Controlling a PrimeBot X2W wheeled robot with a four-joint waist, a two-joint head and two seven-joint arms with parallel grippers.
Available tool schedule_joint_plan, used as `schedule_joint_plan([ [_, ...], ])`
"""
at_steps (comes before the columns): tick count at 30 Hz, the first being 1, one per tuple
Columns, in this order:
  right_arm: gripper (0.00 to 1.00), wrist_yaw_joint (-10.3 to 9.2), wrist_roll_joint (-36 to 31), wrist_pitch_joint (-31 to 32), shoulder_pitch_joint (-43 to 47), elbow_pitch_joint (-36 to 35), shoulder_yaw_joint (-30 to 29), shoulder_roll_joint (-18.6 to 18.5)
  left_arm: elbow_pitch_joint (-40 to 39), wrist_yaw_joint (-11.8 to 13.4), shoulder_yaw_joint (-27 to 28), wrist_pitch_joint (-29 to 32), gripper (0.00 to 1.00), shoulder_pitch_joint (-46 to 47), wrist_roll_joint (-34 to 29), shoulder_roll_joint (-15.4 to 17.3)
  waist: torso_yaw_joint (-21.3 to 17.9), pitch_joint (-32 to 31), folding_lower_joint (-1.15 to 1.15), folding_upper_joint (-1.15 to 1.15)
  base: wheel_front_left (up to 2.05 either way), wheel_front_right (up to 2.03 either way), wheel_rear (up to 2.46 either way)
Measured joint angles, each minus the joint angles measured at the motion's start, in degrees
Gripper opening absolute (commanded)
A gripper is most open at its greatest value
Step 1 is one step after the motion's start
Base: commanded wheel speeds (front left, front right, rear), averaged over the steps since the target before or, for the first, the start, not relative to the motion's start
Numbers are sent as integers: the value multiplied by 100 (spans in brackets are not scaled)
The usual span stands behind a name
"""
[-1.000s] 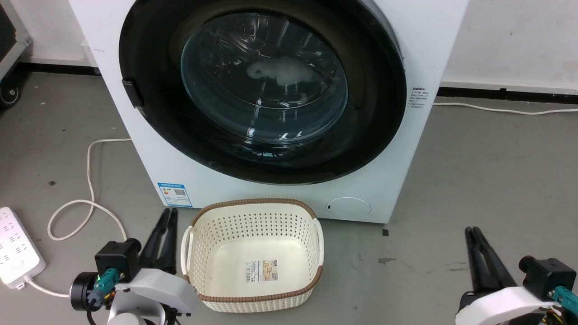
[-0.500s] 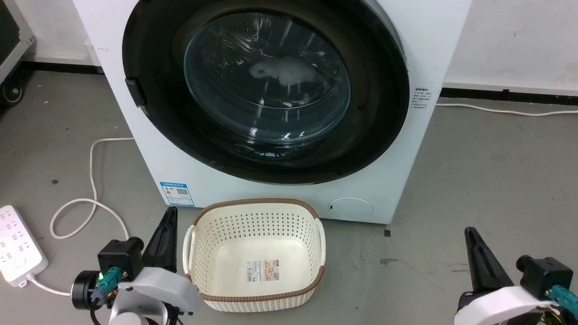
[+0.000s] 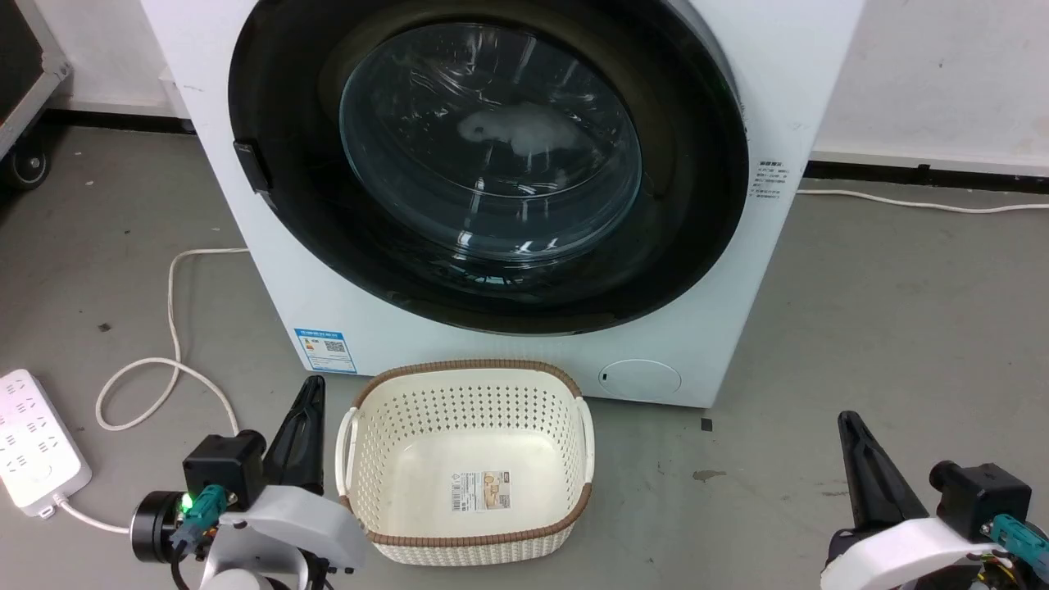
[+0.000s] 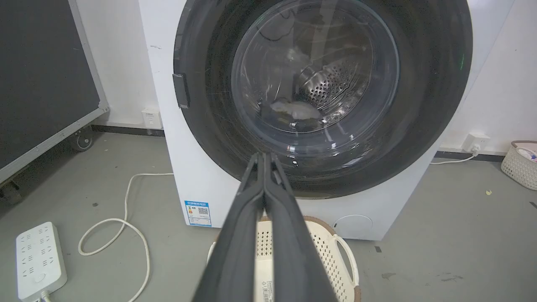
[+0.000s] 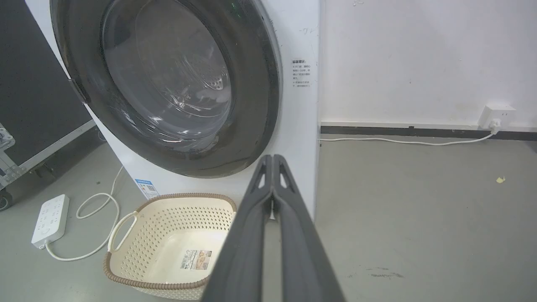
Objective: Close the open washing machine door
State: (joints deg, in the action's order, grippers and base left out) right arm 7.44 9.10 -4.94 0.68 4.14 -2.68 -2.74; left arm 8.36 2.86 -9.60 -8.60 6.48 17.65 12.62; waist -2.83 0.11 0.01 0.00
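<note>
**A:** What changed in the last second?

**B:** Both pincers closed. The left pincer (image 3: 314,385), at seven o'clock in the head view, and the right pincer (image 3: 848,419), at five o'clock, had their fingers slightly parted. Now each pair is pressed together, holding nothing.

**A:** And the washing machine door (image 3: 492,156)?

**B:** At twelve o'clock, apparently flush against the washing machine (image 3: 778,82) and well clear of both pincers. I'd judge the closing done.
</note>
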Motion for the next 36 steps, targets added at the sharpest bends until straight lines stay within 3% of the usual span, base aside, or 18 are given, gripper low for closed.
schedule_joint_plan([
  [36,0,0,-342,191,-2,-133,102,0,-316,-103,360,312,0,-216,-667,-367,110,-4,0,0,0,0,0],
])
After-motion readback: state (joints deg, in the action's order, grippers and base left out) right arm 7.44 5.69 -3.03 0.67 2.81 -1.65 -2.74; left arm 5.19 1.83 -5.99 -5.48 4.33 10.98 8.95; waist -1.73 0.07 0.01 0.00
